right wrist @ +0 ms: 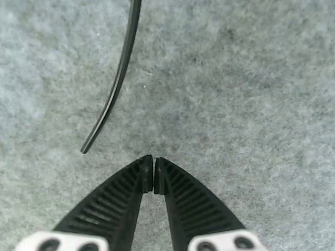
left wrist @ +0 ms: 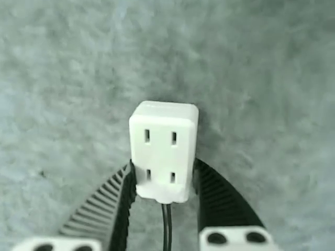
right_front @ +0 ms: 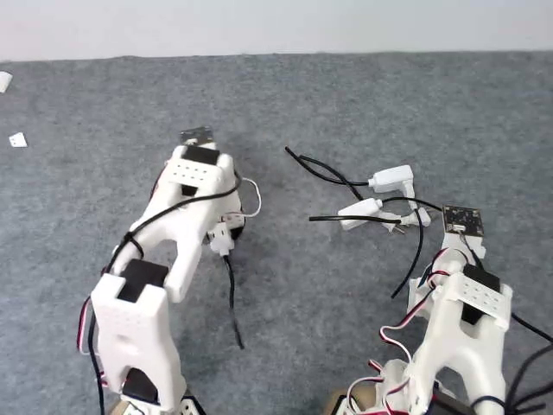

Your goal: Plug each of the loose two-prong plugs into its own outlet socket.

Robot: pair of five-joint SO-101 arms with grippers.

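Note:
A white outlet block [left wrist: 164, 141] with two pairs of slots lies on the grey carpet. My left gripper [left wrist: 162, 172] is shut on its lower sides, and its black cable [left wrist: 166, 230] runs back between the fingers. From above, the block [right_front: 223, 235] peeks out under the left arm. Two white two-prong plugs [right_front: 390, 180] [right_front: 361, 212] lie loose right of centre, trailing black cords. My right gripper [right wrist: 153, 175] is shut on nothing, just above the carpet beside a loose cord end [right wrist: 84, 150].
Black cords [right_front: 324, 173] curl across the carpet between the arms. The outlet's cable [right_front: 233, 303] trails toward the front. Two small white scraps [right_front: 17, 139] [right_front: 3, 81] lie at the far left. A pale wall [right_front: 276, 26] bounds the back.

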